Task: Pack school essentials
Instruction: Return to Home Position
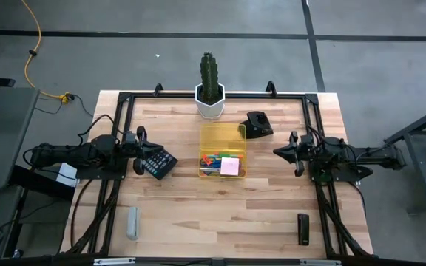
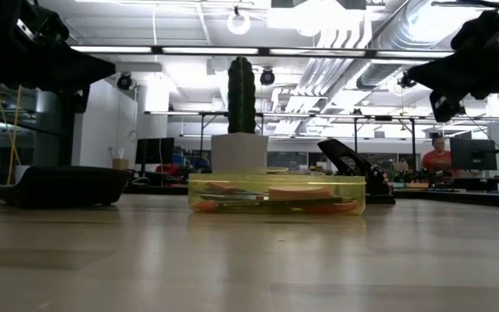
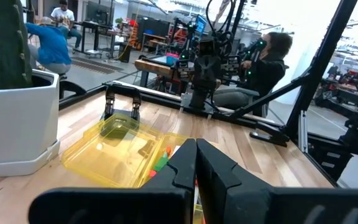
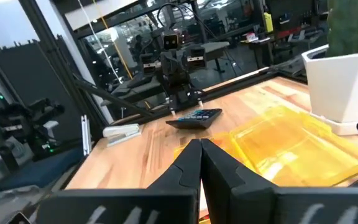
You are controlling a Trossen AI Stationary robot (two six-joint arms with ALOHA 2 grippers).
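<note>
A clear yellow box (image 1: 201, 164) stands at the table's middle, its lid (image 1: 222, 137) lying open toward the far edge. Inside lie the school essentials: a pink sticky-note pad (image 1: 230, 166) and small green, red and blue pieces (image 1: 211, 159). My left gripper (image 1: 145, 148) hangs shut above the table, left of the box, pointing level at it (image 3: 194, 146). My right gripper (image 1: 276, 152) hangs shut on the box's right, also level and pointing at it (image 4: 199, 144). Neither holds anything.
A cactus in a white pot (image 1: 210, 89) stands just beyond the box. A black calculator (image 1: 157, 164) lies under my left gripper, and a black stapler-like tool (image 1: 258, 124) lies just right of the box. A white stapler (image 1: 132, 222) and a black piece (image 1: 302, 227) lie near the front.
</note>
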